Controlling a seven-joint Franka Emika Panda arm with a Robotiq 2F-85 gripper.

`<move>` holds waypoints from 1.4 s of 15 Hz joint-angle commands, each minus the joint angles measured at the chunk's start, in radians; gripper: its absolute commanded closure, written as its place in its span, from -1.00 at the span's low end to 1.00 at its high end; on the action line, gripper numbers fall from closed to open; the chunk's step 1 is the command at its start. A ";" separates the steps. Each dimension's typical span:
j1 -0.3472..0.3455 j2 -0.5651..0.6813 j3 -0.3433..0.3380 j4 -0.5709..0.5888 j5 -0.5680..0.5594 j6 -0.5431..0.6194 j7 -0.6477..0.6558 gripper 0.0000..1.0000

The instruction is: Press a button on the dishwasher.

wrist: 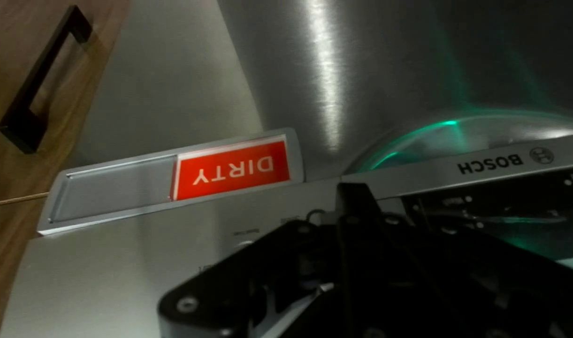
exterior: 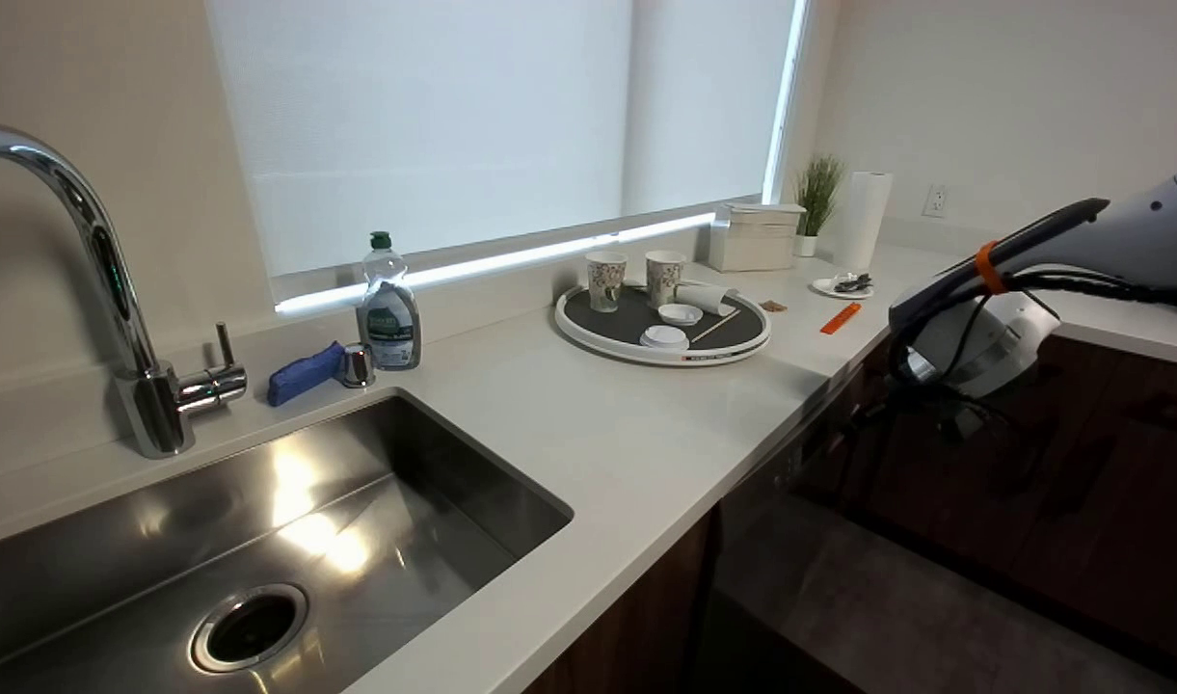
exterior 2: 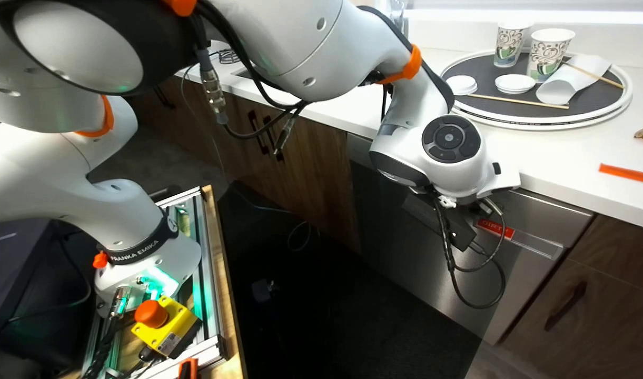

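The dishwasher (exterior 2: pixel 447 279) is a wide, smooth, dark metallic front under the counter. It is dark and steeply slanted in an exterior view (exterior: pixel 752 540). In the wrist view its control strip (wrist: pixel 103 277) crosses the picture upside down, with a BOSCH label (wrist: pixel 490 164) and a black display (wrist: pixel 507 206). My gripper (wrist: pixel 354 188) is shut and empty, its tips in front of the strip. A round button (wrist: pixel 316 216) shows just left of the fingers, partly covered. Another button (wrist: pixel 244 243) is mostly hidden by the linkage. Whether the tips touch the panel I cannot tell.
A red DIRTY magnet (wrist: pixel 230 171) sits on the dishwasher beside the strip. A cabinet handle (wrist: pixel 42 80) sticks out nearby. The counter (exterior 2: pixel 553 158) edge lies close to my wrist. A round tray (exterior: pixel 663 357) with cups and lids stands on it. Cables hang below my wrist.
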 commanded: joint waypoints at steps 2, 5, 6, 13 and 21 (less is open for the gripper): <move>0.071 -0.049 -0.101 -0.052 -0.122 0.064 0.141 1.00; 0.070 -0.051 -0.111 -0.054 -0.200 0.073 0.209 1.00; 0.064 -0.051 -0.105 -0.053 -0.220 0.073 0.224 1.00; 0.051 -0.049 -0.085 -0.030 -0.320 0.055 0.313 1.00; 0.045 -0.036 -0.066 -0.014 -0.378 0.050 0.375 1.00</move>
